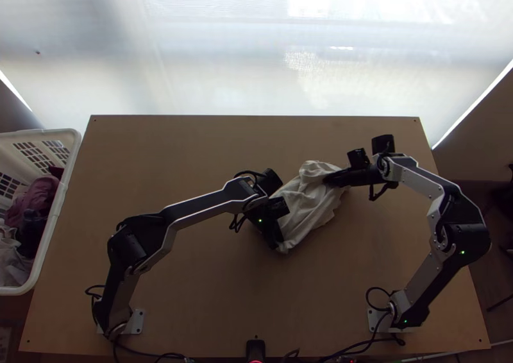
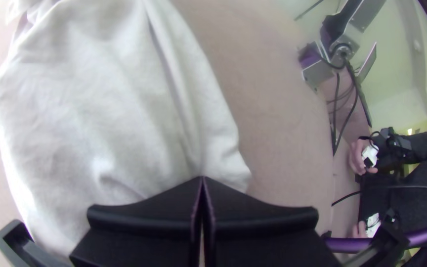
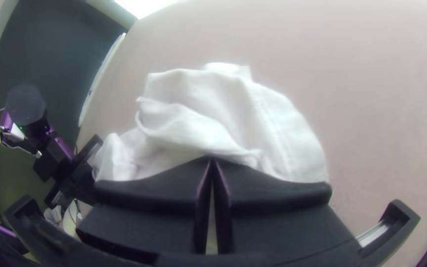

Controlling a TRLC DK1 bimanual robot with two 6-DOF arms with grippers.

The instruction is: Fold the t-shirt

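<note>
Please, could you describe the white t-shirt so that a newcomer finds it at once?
Start from the light wooden table. Near its middle, the white t-shirt lies bunched between the left gripper and the right gripper. Unlike the clothes in the white basket beside the table, it lies on the table itself.

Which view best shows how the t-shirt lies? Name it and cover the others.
The top view: it takes in the bunched white t-shirt from the left gripper to the right gripper. The left wrist view gives a smoother stretch with a long crease; the right wrist view, crumpled folds.
</note>
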